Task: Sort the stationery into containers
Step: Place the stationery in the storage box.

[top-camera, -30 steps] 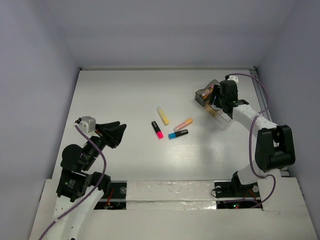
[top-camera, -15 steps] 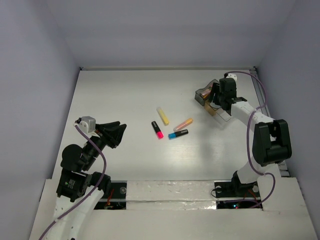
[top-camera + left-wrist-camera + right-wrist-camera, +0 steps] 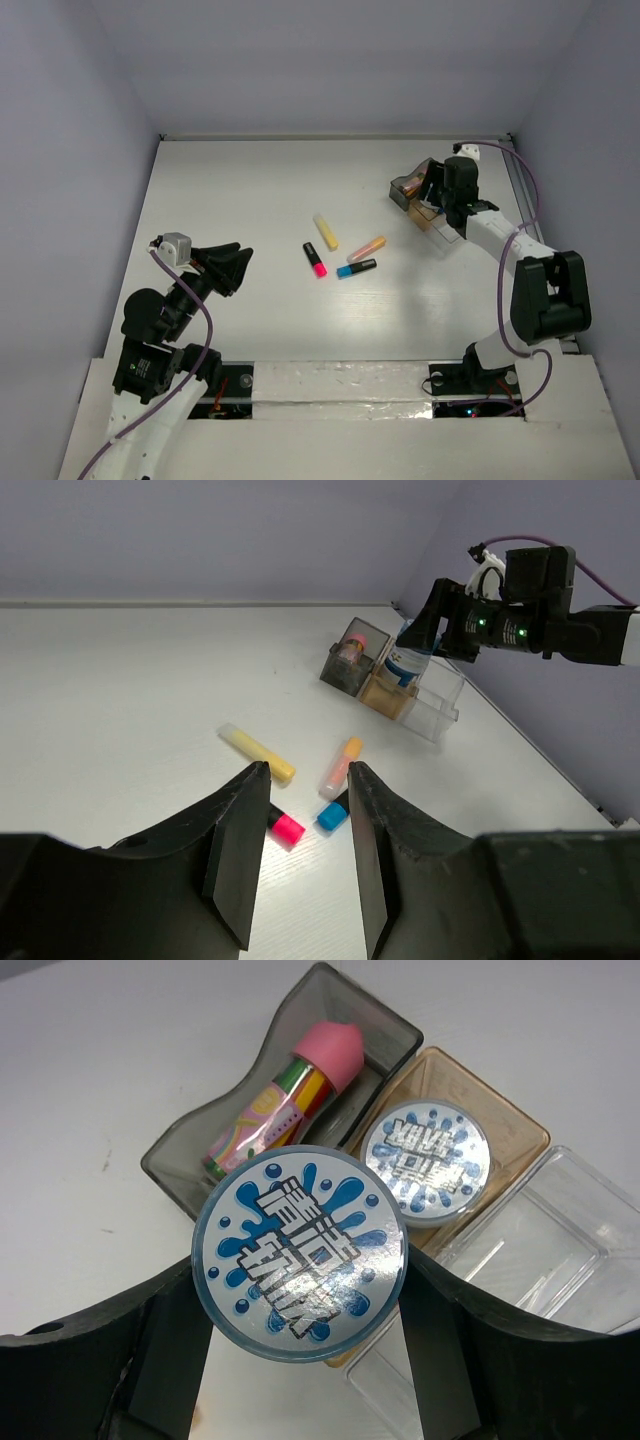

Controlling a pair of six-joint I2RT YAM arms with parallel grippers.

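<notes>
Right claw [image 3: 300, 1290] spread wide, clamped across a blue-white roll [image 3: 300, 1250] above the amber tray [image 3: 522, 1132] at 2 o'clock on the tabletop [image 3: 250, 180]; roll looks light, rigid, slick-rimmed, so grip across the diameter; left claw [image 3: 307, 775] part open, empty.

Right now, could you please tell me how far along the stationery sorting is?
Done: the tube of coloured pencils lies in the grey tray and one roll sits in the amber tray. In hand: the right fingers hold the second roll above the trays. Remaining: yellow highlighter, orange highlighter, pink highlighter and blue highlighter, loose on the table.
</notes>
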